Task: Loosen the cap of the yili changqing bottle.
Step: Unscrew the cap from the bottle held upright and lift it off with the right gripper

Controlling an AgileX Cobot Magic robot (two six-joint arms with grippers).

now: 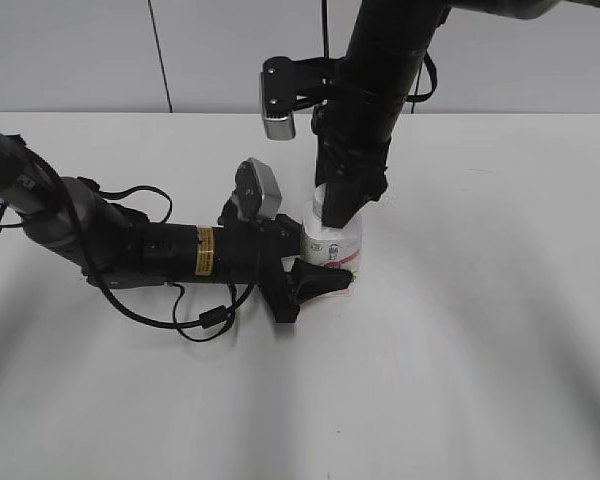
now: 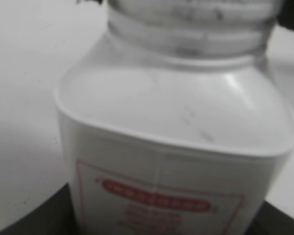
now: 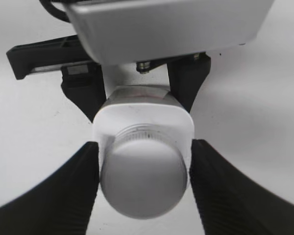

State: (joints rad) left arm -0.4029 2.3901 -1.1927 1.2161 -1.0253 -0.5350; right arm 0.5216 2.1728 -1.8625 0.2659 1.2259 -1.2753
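Observation:
The yili changqing bottle stands upright on the white table. My left gripper reaches in from the left and is shut on its lower body. In the left wrist view the bottle fills the frame, with a red-printed label and dark fingers at the bottom corners. My right gripper comes straight down over the bottle top and hides the cap in the exterior view. In the right wrist view the white cap sits between the two black fingers, with a thin gap showing on each side.
The white table surrounds the bottle. The left arm and its looped cable lie across the table's left half. The left arm's silver wrist camera sits just behind the bottle in the right wrist view.

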